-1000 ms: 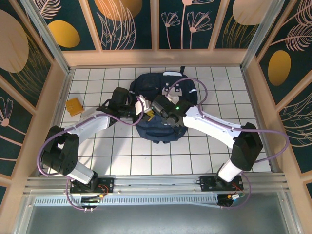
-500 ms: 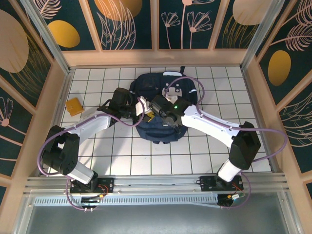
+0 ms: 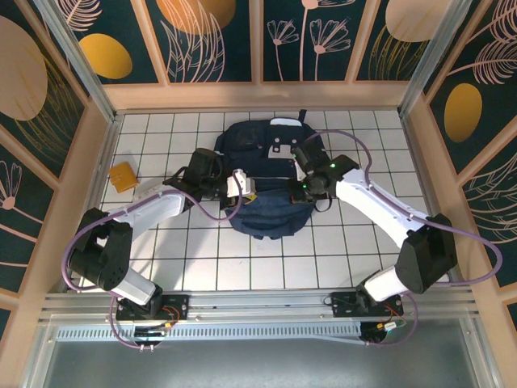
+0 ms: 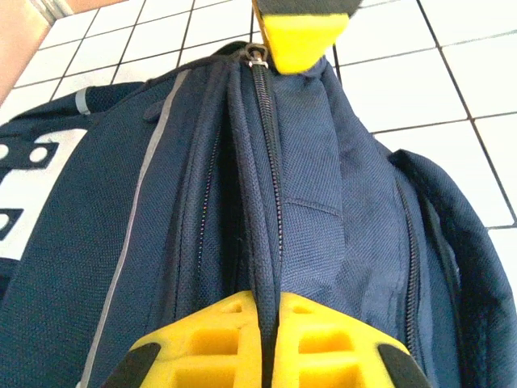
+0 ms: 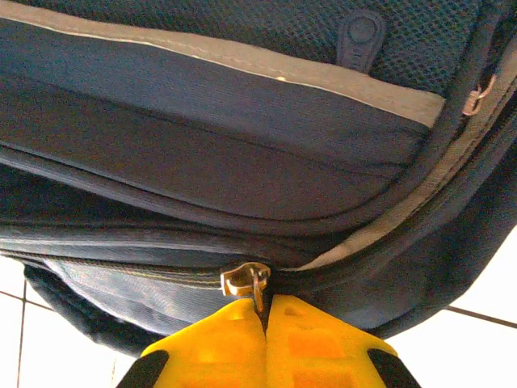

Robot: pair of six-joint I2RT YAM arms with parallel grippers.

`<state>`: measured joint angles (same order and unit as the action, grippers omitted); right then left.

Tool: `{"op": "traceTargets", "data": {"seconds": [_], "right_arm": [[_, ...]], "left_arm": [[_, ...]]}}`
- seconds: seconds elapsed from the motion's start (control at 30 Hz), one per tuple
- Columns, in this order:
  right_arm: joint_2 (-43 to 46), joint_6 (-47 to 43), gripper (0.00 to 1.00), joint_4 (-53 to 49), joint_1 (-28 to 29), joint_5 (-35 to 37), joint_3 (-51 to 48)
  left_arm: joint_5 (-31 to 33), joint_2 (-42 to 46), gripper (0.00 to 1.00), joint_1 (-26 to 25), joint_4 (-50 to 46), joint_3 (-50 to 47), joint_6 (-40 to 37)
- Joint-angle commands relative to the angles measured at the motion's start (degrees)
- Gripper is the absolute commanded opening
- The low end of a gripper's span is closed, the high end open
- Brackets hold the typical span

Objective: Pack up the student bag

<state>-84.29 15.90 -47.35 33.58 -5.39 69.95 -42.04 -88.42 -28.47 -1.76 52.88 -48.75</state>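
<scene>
Right arm (image 3: pixel 380 212) has swung from the middle of the student bag (image 3: pixel 266 145) out to its right edge, while the left arm (image 3: pixel 153 208) has barely shifted. Packing looks far from done: the bag lies in the upper middle of the worktop (image 3: pixel 202 259), its zip (image 4: pixel 262 162) seemingly drawn open along the seam, and an orange packet (image 3: pixel 123 176) sits well apart at centre left. Both arms reach forward and inward, the left tool (image 4: pixel 268 323) pinched together on the zip, the right tool (image 5: pixel 265 315) clamped on the zip pull (image 5: pixel 257 283)
</scene>
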Motion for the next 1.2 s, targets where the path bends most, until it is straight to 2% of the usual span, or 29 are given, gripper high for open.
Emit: {"op": "traceTargets", "data": {"seconds": [0.0,0.13,0.27,0.37,0.43,0.5,0.57,0.67,0.77,0.87,0.93,1.03,1.17], "right_arm": [[0.6,-6.1,0.00,-7.8,-7.8,4.5,-1.3],[-0.4,-10.0,0.00,-6.5,-11.6,1.9,-2.4],[-1.8,-13.6,0.00,-2.0,-13.0,0.5,-3.9],[-3.1,-15.2,0.00,2.3,-13.8,-2.3,-6.1],[-4.2,-14.9,0.00,2.4,-13.9,-6.2,-6.1],[-4.0,-13.4,0.00,2.5,-13.0,-10.0,-6.2],[-2.0,-11.4,0.00,4.8,-10.7,-13.8,-7.1],[-0.4,-7.9,0.00,10.6,-7.9,-18.9,-8.0],[-2.0,-5.8,0.00,13.7,-5.4,-20.8,-6.8],[-3.7,-5.1,0.00,16.6,-2.9,-22.0,-5.6],[-4.6,-5.1,0.00,17.8,-2.6,-22.9,-4.4],[-6.0,-5.6,0.00,16.7,-0.7,-23.3,-1.8],[-5.0,-5.8,0.00,16.8,-0.6,-23.0,-1.8]], "left_arm": [[4.7,1.5,0.00,1.7,-5.0,-2.1,-10.2],[5.6,2.1,0.00,1.7,-5.4,-2.6,-14.7],[5.2,2.5,0.00,1.7,-6.5,-3.4,-20.1],[9.6,1.9,0.00,1.9,-6.7,-3.0,-23.6],[12.0,0.9,0.00,4.0,-6.5,-1.7,-23.5],[10.3,-0.2,0.00,7.1,-5.2,0.0,-22.5],[10.2,-0.9,0.14,7.9,-3.4,1.0,-22.2],[6.4,-0.7,0.53,7.8,-5.4,2.5,-21.0],[-0.1,2.1,0.73,5.1,-6.7,1.9,-19.0],[4.5,3.8,0.74,-2.0,-4.5,-0.4,-16.3],[5.2,3.2,0.72,-4.7,-3.3,0.0,-11.8],[5.3,2.3,0.66,-5.1,1.1,-0.3,-4.8],[9.9,0.4,0.61,-6.4,1.2,0.7,-5.0]]}}
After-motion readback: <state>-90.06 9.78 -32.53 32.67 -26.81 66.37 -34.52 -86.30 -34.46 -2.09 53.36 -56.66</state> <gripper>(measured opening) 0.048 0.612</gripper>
